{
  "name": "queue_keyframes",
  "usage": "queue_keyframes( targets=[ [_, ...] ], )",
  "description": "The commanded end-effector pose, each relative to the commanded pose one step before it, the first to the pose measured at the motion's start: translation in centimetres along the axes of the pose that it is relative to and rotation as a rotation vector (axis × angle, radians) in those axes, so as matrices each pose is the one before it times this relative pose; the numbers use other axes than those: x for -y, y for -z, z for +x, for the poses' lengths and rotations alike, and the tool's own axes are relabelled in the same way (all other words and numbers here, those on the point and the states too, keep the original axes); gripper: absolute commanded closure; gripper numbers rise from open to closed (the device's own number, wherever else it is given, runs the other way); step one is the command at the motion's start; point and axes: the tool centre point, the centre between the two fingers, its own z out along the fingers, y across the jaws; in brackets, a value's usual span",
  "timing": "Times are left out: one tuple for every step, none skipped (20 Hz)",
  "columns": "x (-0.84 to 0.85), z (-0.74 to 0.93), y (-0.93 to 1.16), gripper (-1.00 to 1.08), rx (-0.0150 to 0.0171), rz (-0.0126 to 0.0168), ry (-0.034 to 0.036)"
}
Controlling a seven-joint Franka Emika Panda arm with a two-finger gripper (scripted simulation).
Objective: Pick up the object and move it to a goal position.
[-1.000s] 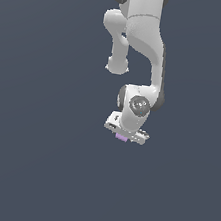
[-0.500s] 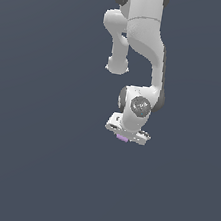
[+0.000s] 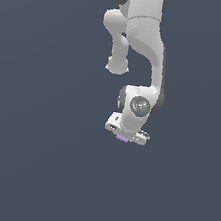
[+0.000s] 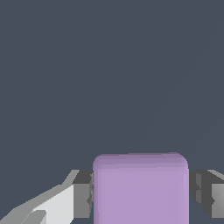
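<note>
Cube (image 4: 141, 188), lilac and matte, clamped between both fingers (image 4: 81, 199) of the gripper (image 4: 142, 194), pads pressed flat on two opposite faces. Seen from the exterior view, only a thin purple sliver (image 3: 123, 138) peeking beneath the white gripper (image 3: 125, 135), under the down-reaching arm (image 3: 142, 52), against plain dark grey surroundings.

Plain dark slate-grey counter (image 3: 28, 160), matte and unmarked, filling both views edge to edge around the white arm (image 3: 143, 42). Same flat grey beyond the lilac cube (image 4: 141, 189) in the wrist view. Cannot tell whether the cube touches the counter.
</note>
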Motion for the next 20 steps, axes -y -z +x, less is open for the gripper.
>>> queue_keyframes(
  targets=[
    [-0.41, 0.503, 0.501, 1.08, -0.00019, -0.00011, -0.00105],
    [-0.222, 0.278, 0.308, 1.08, 0.0, 0.0, 0.0],
    [-0.254, 0.319, 0.352, 1.08, 0.0, 0.0, 0.0],
    [-0.311, 0.378, 0.348, 1.08, 0.00064, -0.00049, -0.00055],
    [-0.312, 0.395, 0.434, 1.08, 0.0, 0.0, 0.0],
    [-0.355, 0.441, 0.435, 1.08, 0.00045, -0.00036, -0.00039],
    [-0.358, 0.456, 0.5, 1.08, 0.0, 0.0, 0.0],
    [-0.395, 0.496, 0.493, 1.08, 0.00045, -0.00036, -0.00038],
    [-0.393, 0.504, 0.551, 1.08, 0.0, 0.0, 0.0],
    [-0.432, 0.544, 0.522, 1.08, 0.00063, -0.00052, -0.00053],
    [-0.418, 0.541, 0.588, 1.08, 0.0, 0.0, 0.0],
    [-0.451, 0.576, 0.553, 1.08, 0.00063, -0.00053, -0.00052],
    [-0.435, 0.568, 0.613, 1.08, 0.0, 0.0, 0.0],
    [-0.464, 0.598, 0.573, 1.08, 0.00063, -0.00054, -0.00051],
    [-0.444, 0.587, 0.629, 1.08, 0.0, 0.0, 0.0],
    [-0.474, 0.617, 0.572, 1.08, 0.00077, -0.00068, -0.00062],
    [-0.434, 0.58, 0.617, 1.08, 0.0, 0.0, 0.0],
    [-0.429, 0.571, 0.554, 1.08, 0.00044, -0.0004, -0.00035],
    [-0.395, 0.534, 0.564, 1.08, 0.0, 0.0, 0.0],
    [-0.399, 0.534, 0.489, 1.08, 0.00063, -0.00056, -0.0005]
  ],
)
